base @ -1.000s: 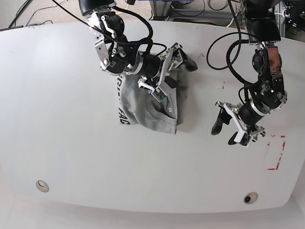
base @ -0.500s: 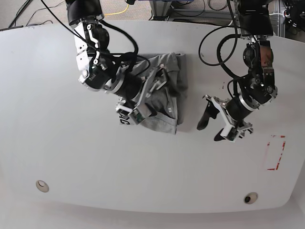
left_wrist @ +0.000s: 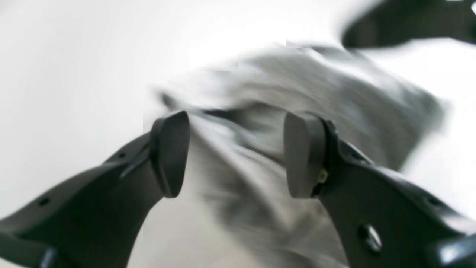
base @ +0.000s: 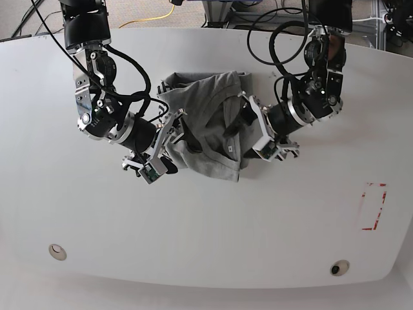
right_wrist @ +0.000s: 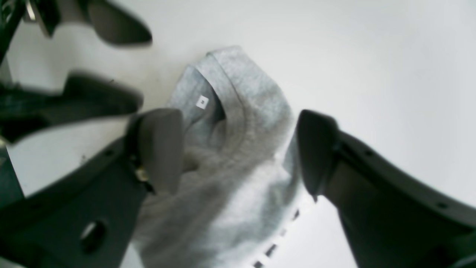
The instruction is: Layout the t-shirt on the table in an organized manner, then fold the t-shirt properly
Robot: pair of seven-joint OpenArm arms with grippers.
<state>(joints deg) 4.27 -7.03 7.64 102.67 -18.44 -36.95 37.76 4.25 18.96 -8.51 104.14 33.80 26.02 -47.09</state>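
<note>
Shirt (base: 210,123) lying bunched near table's (base: 77,213) far edge, midway along. Right gripper (base: 165,150) spread, straddling its near-left part; left gripper (base: 255,129) spread at its right side, pinching nothing.

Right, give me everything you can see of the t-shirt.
The t-shirt is heather-grey knit, bunched and folded over itself rather than spread, lying on the white table between both arms. Its ribbed crew neck with a small white tag inside shows in the right wrist view, black lettering along one edge. The right gripper and left gripper both straddle its edges with jaws apart; neither has visibly pinched the cloth.
</note>
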